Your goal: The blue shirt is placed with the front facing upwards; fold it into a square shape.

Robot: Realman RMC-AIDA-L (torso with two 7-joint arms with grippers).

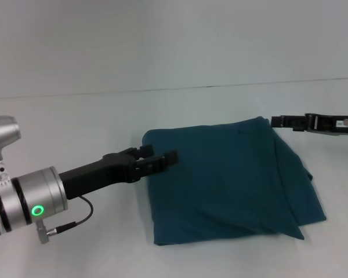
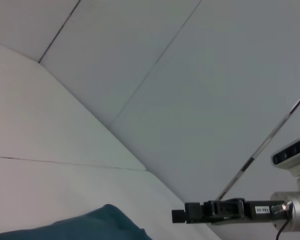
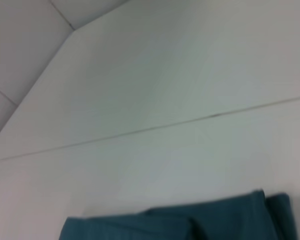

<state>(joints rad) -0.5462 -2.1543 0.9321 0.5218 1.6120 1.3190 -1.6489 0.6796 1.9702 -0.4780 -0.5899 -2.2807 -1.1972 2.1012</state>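
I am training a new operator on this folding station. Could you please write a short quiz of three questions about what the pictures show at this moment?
1. True or false: the "FREE!" print on the blue shirt is visible in the head view.
2. Which gripper is over the shirt's edge: (a) the left gripper, (b) the right gripper, (c) neither?
3. Fill in: the shirt lies on the white table as a folded, roughly ____ bundle.

Key
1. False; only plain teal fabric shows.
2. (a); the right gripper is beside the shirt's far right corner.
3. Square.
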